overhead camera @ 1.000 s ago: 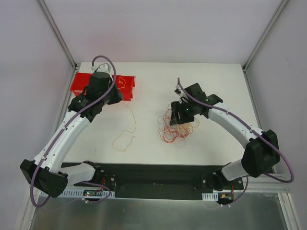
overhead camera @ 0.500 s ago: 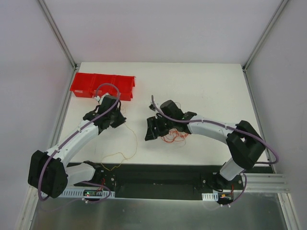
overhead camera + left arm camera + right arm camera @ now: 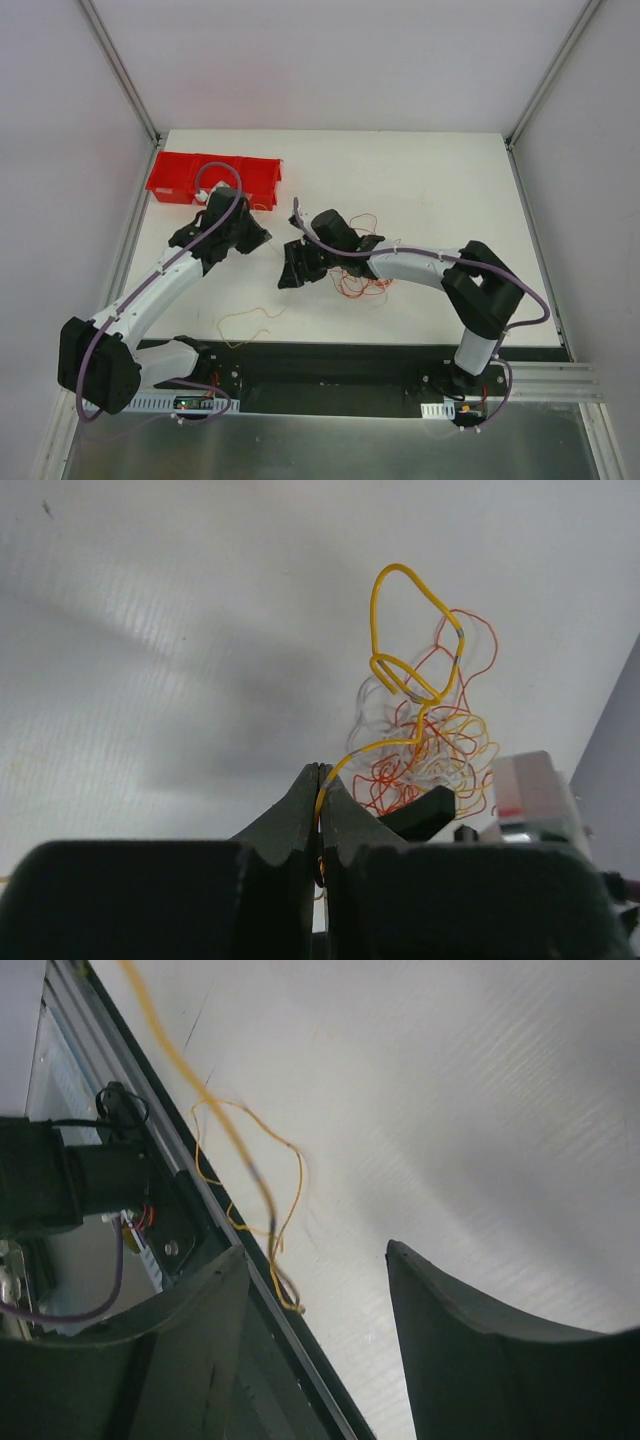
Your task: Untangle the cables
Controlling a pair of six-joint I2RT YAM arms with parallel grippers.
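Note:
The cables form a tangle of thin red, orange, yellow and white wires at mid-table, partly hidden under my right arm. In the left wrist view the tangle lies just beyond my left gripper. That gripper is shut on a yellow cable that rises from its tips in a loop. From above, my left gripper hovers left of the tangle. My right gripper is close beside it, open and holding nothing. The yellow cable crosses in front of it, and its tail trails toward the table's front edge.
A red bin sits at the back left, behind my left arm. The black front rail with the arm bases runs along the near edge, right by the yellow cable's tail.
My left gripper came away from the red bin toward mid-table. My right arm swung left over the tangle. The yellow cable's tail slid toward the front edge.

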